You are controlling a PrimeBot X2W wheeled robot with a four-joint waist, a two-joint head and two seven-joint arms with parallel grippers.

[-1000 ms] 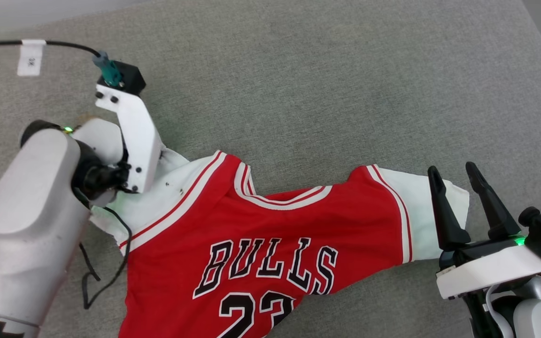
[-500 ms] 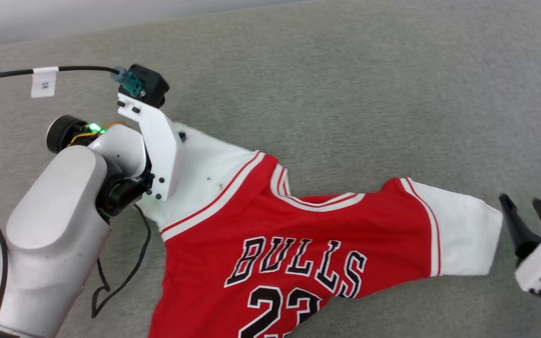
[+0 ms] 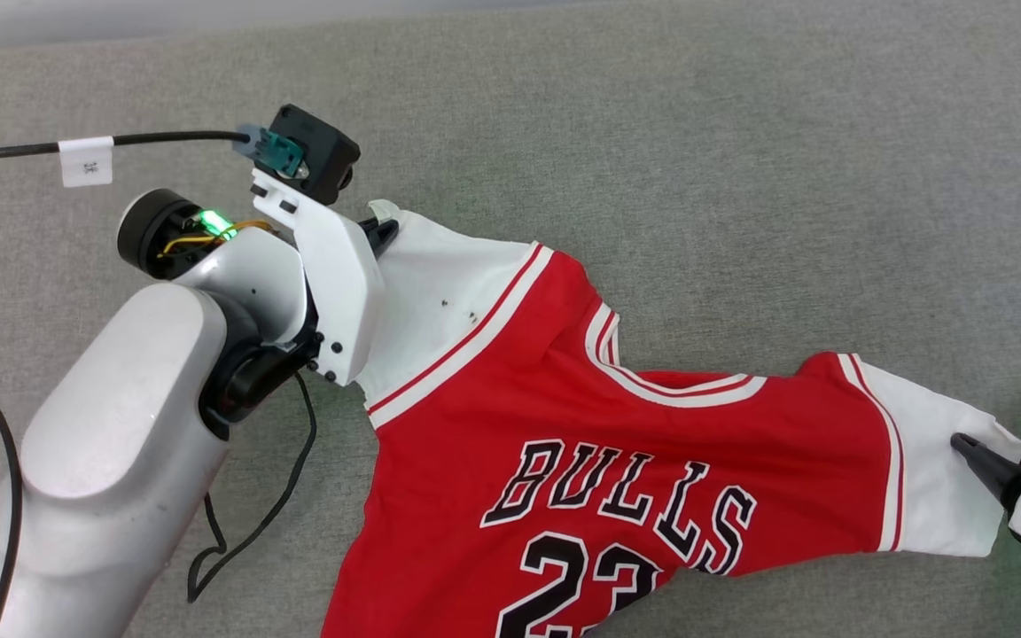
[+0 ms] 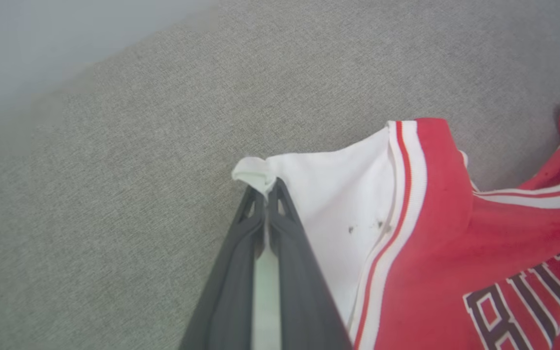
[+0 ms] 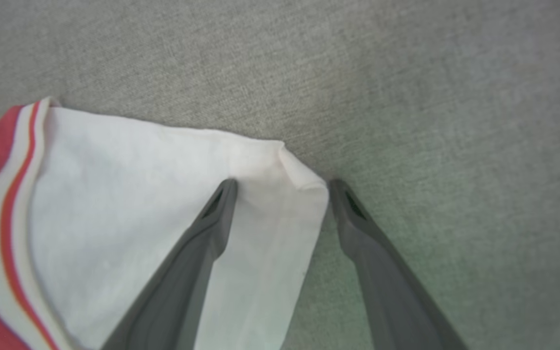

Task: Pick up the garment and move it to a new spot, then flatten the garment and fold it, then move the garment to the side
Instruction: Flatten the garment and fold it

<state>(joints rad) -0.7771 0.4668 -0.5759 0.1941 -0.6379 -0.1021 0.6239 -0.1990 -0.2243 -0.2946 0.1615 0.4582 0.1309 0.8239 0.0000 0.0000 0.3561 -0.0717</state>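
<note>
Item 1: on the chest of the red shirt [image 3: 741,416] you can read the lettering [image 3: 617,496] "BULLS", black capitals with a white outline, slanting across the head view.
Item 2: just below it you find the number [image 3: 586,585] "23" in the same black-and-white style, its lower part cut off by the bottom edge of that view.
Item 3: in the left wrist view you get only the start of the same word, "BU", at the lower right corner.
Item 4: a white tag [image 3: 85,161] on the black cable [image 3: 174,137] carries a small dark mark, too small for you to read.
</note>
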